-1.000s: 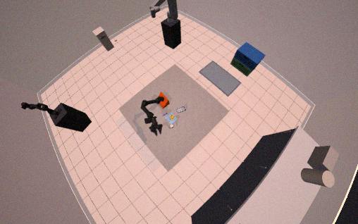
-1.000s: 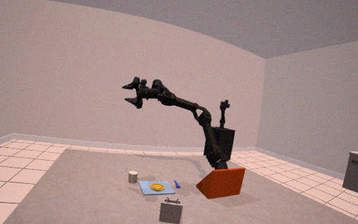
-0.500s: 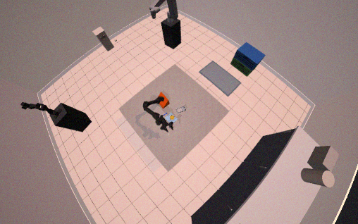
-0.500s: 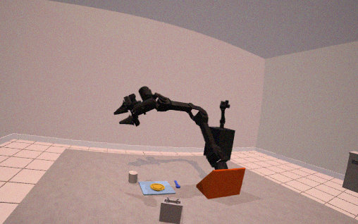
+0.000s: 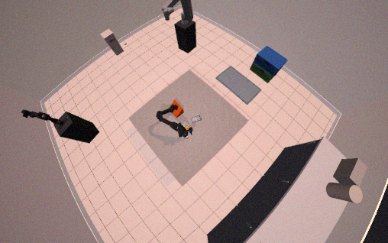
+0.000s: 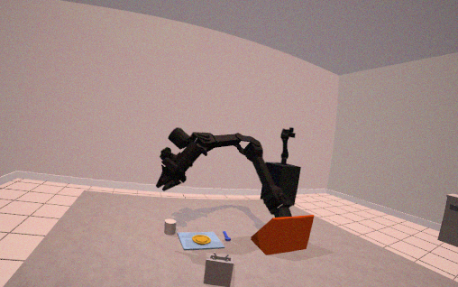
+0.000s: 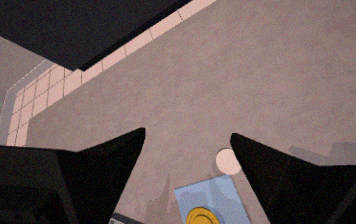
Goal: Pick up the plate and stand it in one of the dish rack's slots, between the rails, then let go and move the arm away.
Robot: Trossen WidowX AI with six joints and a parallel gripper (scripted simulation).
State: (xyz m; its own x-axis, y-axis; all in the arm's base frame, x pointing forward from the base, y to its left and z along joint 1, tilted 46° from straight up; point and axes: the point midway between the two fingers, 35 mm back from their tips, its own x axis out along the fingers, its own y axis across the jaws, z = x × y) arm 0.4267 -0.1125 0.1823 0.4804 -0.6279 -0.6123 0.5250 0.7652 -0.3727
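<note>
My gripper (image 6: 170,182) hung open, empty, above the plate (image 6: 201,239). Risk: the cup (image 6: 169,226) stood near; a skewed descent might clip it.
</note>
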